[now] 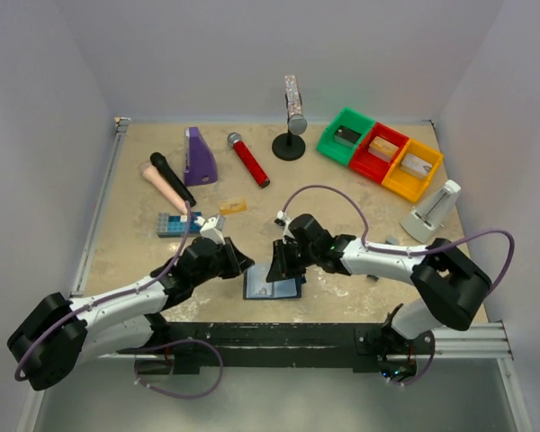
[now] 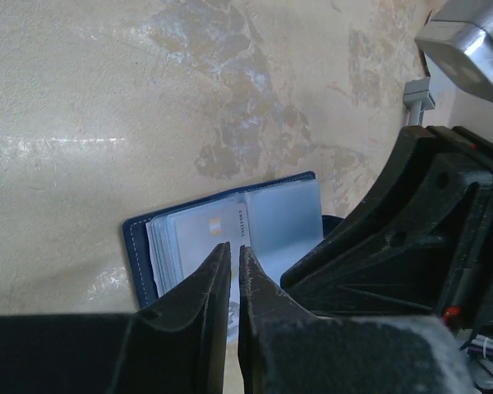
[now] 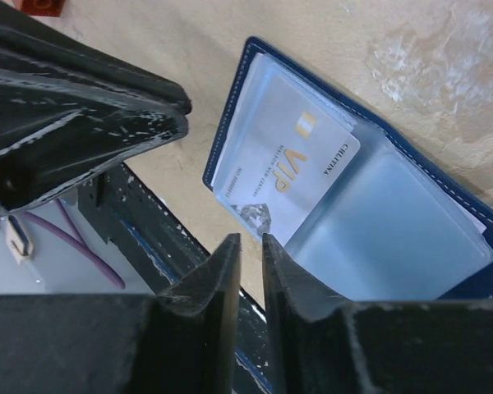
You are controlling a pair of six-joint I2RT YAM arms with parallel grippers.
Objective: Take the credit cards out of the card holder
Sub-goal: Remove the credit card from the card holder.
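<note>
Well, we begin with the left gripper (image 2: 234,246). Its two black fingers are drawn close, with only a thin slit between them, and the tips sit right at the near edge of a silvery card (image 2: 223,226). Whether they actually nip that edge we cannot tell. Our right gripper (image 3: 248,238) looks much the same: the fingers are narrowed to a slim gap and the tips are at the lower corner of the same card. Again we cannot say if they touch it or merely hang over it.

That card, pale with a gold chip and gold VIP lettering, juts partway out of a clear pocket of the card holder (image 3: 398,222). We see the holder lying open and flat, a navy rim with white stitching around blue-grey pockets. In the left wrist view, more pale card edges are stacked at its left side. From above, it rests at the near edge of the table (image 1: 342,193), with one gripper at either side.

Farther out, an orange-gold card (image 1: 233,206) lies bare on the table, well apart from the holder and near a blue brick block (image 1: 173,224). At the far right stand green, red and yellow bins (image 1: 362,169).
</note>
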